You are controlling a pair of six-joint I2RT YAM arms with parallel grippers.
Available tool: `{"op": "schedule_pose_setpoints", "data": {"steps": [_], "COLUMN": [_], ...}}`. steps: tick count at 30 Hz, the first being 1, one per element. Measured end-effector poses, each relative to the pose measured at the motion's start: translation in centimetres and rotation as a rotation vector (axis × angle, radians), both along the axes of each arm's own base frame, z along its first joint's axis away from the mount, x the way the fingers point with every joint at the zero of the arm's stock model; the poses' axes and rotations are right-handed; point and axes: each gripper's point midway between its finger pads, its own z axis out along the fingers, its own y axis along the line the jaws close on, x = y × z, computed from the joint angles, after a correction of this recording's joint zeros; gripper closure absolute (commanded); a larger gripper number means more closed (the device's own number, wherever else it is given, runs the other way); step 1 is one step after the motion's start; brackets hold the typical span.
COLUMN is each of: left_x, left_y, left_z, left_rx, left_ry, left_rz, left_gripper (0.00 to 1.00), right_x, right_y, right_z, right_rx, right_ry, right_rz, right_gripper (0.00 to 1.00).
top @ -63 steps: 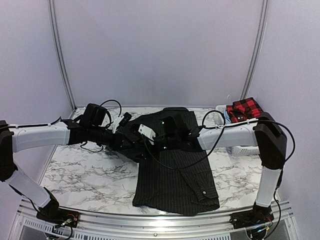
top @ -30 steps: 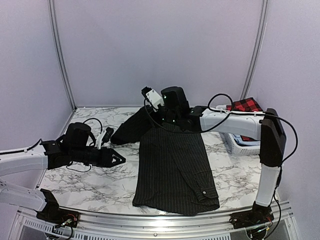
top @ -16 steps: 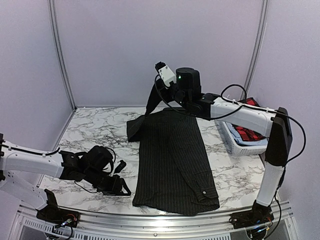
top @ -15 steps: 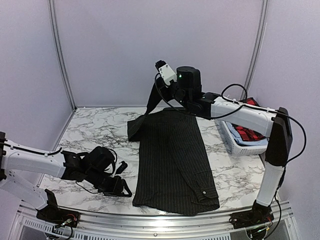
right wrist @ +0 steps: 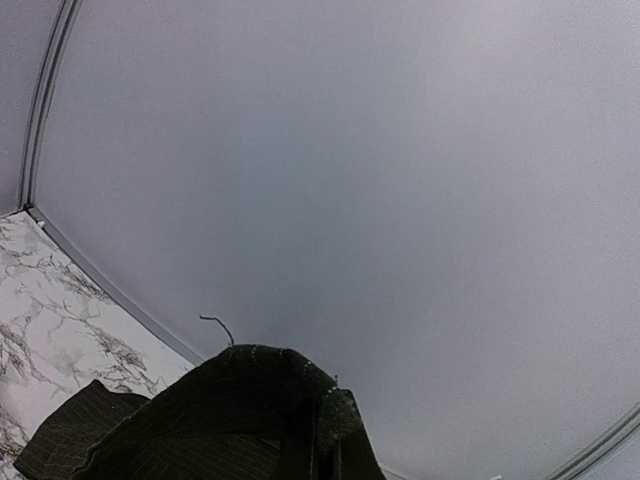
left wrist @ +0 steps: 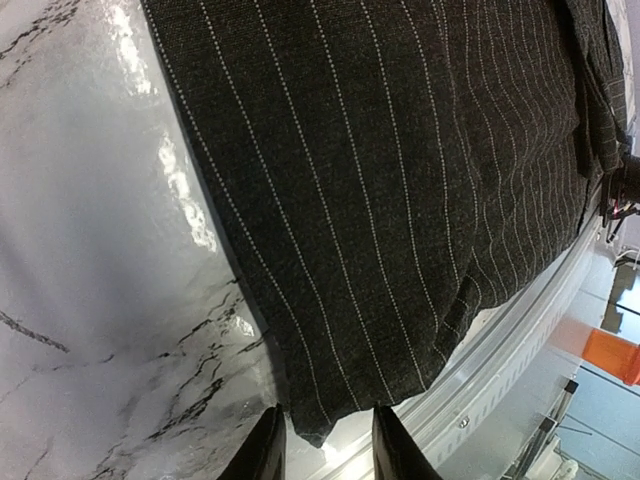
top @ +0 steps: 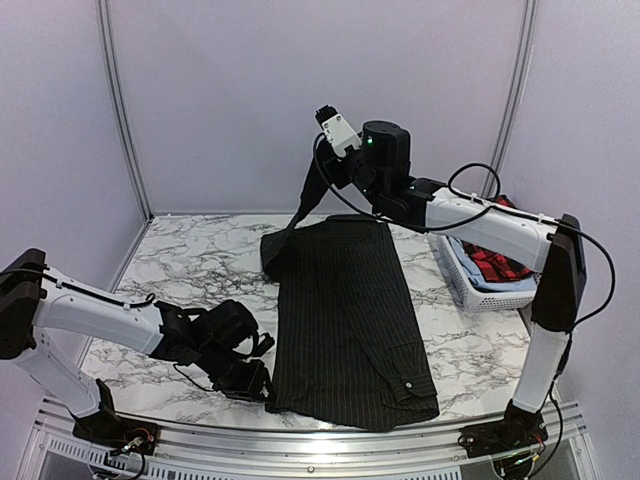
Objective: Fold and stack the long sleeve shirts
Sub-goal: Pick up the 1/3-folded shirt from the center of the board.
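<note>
L jaws: low at the tabletop [top: 180, 260], part open, one finger [left wrist: 265, 452] on each side of the near-L hem corner [left wrist: 320, 425] of the black pinstripe shirt [top: 350, 310]. The corner tip sits right between the fingers, but cloth isn't pinched yet as far as the L wrist view shows. There is a visible gap on both sides. The rest of the hem runs away to one side of the jaws, along the tabletop's near edge.

R jaws: shut on the shirt's sleeve [top: 292, 222] and raised well above the tabletop. Cloth is bunched right at the tips in the R wrist view, w/ the fingers themselves hidden under it. The sleeve hangs down and away from the jaws to the shoulder, nearly taut.

Why, prob.: lifting the sleeve clear lets it be swung across the body w/o dragging or rucking the flat panel. L jaws at the far-opposite corner look set to pin or lift the hem for the fold.

Shirt body lies flat and lengthwise, below R jaws and ahead of L jaws. The red-checked shirt [top: 495, 265] is in the white basket [top: 470, 292], well apart from both jaws, out beside the R arm [top: 490, 228], not yet touched.

Stage: sleeve fold on shirt one, early. Next, L needs to close on the corner only, not the tabletop edge.
</note>
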Motion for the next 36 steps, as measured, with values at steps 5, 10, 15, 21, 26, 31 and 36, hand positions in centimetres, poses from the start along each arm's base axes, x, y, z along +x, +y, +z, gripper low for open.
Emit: {"op": "schedule_pose_setpoints", "data": {"steps": [5,10,15,21,26,31,36], "left_x": [-0.3,-0.2,0.5,1.9,1.9,2.3,3.2], "left_y": [-0.3,0.2,1.6,5.0,6.6,5.8,1.9], "left_z": [-0.4,-1.1,-1.5,-0.9,-0.3,1.7,6.5], "left_rx": [0.021,0.056,0.11,0.157,0.203,0.195,0.07], "left_ry": [0.011,0.018,0.004,-0.018,-0.036,-0.065,-0.134], "left_rz": [-0.007,0.012,0.055,0.136,0.118,0.061,-0.036], "left_gripper": [0.86,1.0,1.0,1.0,1.0,1.0,1.0], "right_x": [0.1,0.0,0.0,0.3,1.4,2.9,3.9], "right_y": [-0.2,-0.2,-0.3,-1.0,-3.0,-5.7,-7.6], "right_z": [0.1,1.1,2.5,3.2,5.2,6.3,6.3], "right_rx": [-0.016,-0.013,0.005,-0.001,0.009,0.02,0.001], "right_ry": [-0.008,-0.026,-0.047,-0.064,-0.103,-0.131,-0.139], "right_rz": [-0.008,-0.009,-0.011,-0.026,-0.068,-0.126,-0.168], "right_gripper": [1.0,1.0,1.0,1.0,1.0,1.0,1.0]}}
